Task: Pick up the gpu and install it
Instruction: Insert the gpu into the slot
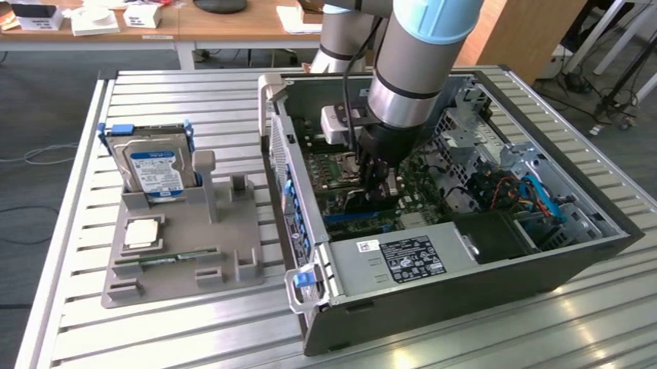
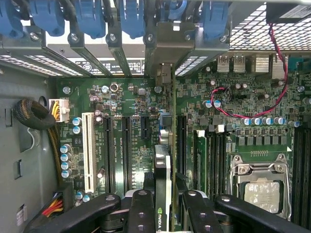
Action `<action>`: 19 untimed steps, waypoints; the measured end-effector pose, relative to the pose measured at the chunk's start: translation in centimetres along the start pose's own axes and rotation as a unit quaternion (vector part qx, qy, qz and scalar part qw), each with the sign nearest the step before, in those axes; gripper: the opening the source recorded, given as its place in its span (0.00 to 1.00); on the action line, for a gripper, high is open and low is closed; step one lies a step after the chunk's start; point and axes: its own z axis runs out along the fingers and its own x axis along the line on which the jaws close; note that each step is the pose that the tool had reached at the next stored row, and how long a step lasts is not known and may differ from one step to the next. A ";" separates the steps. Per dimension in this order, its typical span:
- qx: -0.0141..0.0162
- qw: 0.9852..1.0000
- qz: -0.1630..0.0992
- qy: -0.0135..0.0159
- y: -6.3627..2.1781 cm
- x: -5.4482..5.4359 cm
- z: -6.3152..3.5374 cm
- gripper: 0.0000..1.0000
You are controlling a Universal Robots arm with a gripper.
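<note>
Gripper [image 1: 376, 175] down inside the open computer case [image 1: 462, 304], clamped on the gpu [image 2: 163, 170], card edge-on along the motherboard [image 2: 121, 111] slots, hard drive [image 1: 156, 165] upright in its holder [image 1: 185, 246] on the worktop [image 1: 185, 330].

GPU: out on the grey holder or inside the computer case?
Inside the case: the gpu stands on edge in the gripper, above the motherboard slots. Seated or not, cannot tell.
</note>
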 end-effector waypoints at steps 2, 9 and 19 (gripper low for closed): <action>0.000 1.000 0.000 0.000 0.00 0.0 0.00 0.27; 0.000 1.000 0.000 0.000 0.00 0.0 0.00 0.27; 0.000 1.000 0.000 0.000 0.00 0.0 0.22 0.27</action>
